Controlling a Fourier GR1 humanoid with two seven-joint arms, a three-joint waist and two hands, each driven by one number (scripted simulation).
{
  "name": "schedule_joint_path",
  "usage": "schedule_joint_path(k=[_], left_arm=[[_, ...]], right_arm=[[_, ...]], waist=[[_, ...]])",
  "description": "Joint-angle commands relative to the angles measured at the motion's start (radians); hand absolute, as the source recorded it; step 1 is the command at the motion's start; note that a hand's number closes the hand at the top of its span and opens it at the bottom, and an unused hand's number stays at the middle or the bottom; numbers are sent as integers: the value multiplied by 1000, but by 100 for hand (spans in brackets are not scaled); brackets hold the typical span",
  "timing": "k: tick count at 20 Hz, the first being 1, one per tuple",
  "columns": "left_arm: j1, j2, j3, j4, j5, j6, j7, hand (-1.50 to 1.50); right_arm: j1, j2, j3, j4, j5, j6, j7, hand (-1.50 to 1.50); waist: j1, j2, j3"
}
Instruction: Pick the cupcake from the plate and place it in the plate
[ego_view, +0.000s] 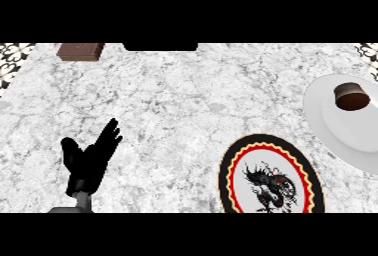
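At the far left I had my left hand low over the tabletop, forearm coming in from the lower edge. Its fingers were straight and spread apart, thumb out to the left, pointing up and a little right — it held nothing and touched none of the things.

Up at the back edge, left of centre, a brown block lay flat, and just to its right a dark slab sat against the same edge. I could not tell what either was. Patterned tiling showed in both top corners.

The grey speckled middle of the tabletop lay between the hand and the plates.

Right of centre, at the lower edge, sat the patterned plate — black rim, a red and yellow scalloped ring, a dark figure on its white middle. It was cut by the lower edge.

Furthest right lay the white plate, running off the right side, close beside the patterned one. The cupcake stood on its upper part, dark brown, wrapper behind and rounded top towards me.

My right hand did not show anywhere.
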Motion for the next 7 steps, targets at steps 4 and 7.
schedule_joint_path(k=[4,7], left_arm=[[16,-7,-3,36,-10,-1,-18,0],[43,22,15,0,10,-24,1,0]], right_arm=[[80,-9,15,4,4,107,-180,-150],[115,26,24,5,5,75,-203,-150]], waist=[[-4,2,-2],[-2,0,-2]])
